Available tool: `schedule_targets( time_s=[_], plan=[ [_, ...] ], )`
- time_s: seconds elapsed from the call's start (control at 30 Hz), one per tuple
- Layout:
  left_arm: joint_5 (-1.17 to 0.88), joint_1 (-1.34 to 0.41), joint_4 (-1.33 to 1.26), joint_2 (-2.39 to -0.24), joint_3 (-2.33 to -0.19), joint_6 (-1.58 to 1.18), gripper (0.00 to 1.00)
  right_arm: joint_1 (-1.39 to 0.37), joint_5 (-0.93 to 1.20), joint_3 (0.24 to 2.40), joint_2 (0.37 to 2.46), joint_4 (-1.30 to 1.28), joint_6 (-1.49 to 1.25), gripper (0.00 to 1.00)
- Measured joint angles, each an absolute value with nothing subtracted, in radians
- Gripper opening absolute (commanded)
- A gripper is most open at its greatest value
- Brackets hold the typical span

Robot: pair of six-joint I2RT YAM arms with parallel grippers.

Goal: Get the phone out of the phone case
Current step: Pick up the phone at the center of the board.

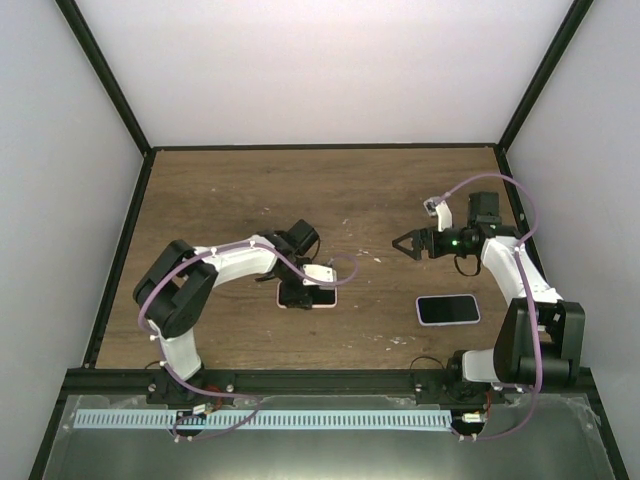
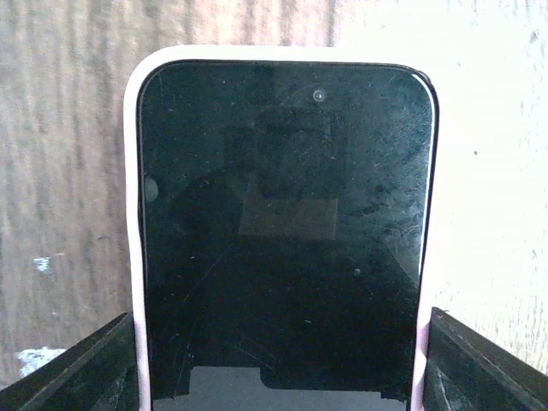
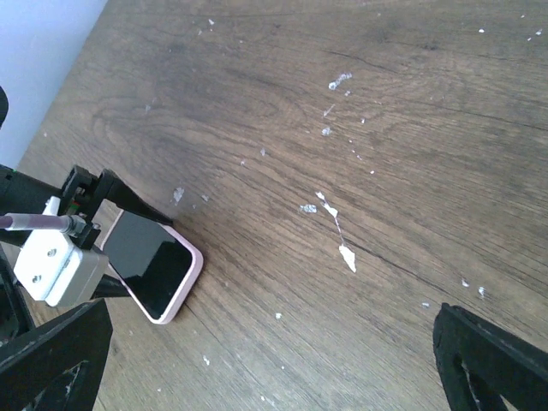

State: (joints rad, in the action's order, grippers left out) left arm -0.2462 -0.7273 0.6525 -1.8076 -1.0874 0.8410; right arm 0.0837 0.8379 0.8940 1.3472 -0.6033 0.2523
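Note:
The phone (image 2: pixel 282 223) has a black screen and sits in a pale pink case (image 2: pixel 133 214). It lies flat on the wooden table (image 1: pixel 220 200) left of centre, and also shows in the top view (image 1: pixel 312 296) and the right wrist view (image 3: pixel 154 265). My left gripper (image 2: pixel 280 318) straddles its near end, with both fingers (image 2: pixel 479 360) pressed against the case's long sides. My right gripper (image 1: pixel 405 243) is open and empty, held above the table to the right, apart from the phone.
A second dark-screened phone (image 1: pixel 447 310) with a light rim lies flat near the right arm's base. White scuff marks (image 3: pixel 342 248) dot the wood. Black frame rails (image 1: pixel 320 148) and white walls enclose the table.

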Motion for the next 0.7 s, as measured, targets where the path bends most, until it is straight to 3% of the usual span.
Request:
schedule_targets(
  time_s=[0.4, 0.7],
  plan=[
    [-0.182, -0.73, 0.489, -1.693, -1.148, 0.477, 0.34, 0.065, 0.945, 0.88, 1.349, -0.45, 0.009, 1.0],
    [-0.102, -0.738, 0.388, -1.68, -1.295, 0.313, 0.32, -0.032, 1.047, 0.983, 1.454, -0.369, -0.205, 0.94]
  ],
)
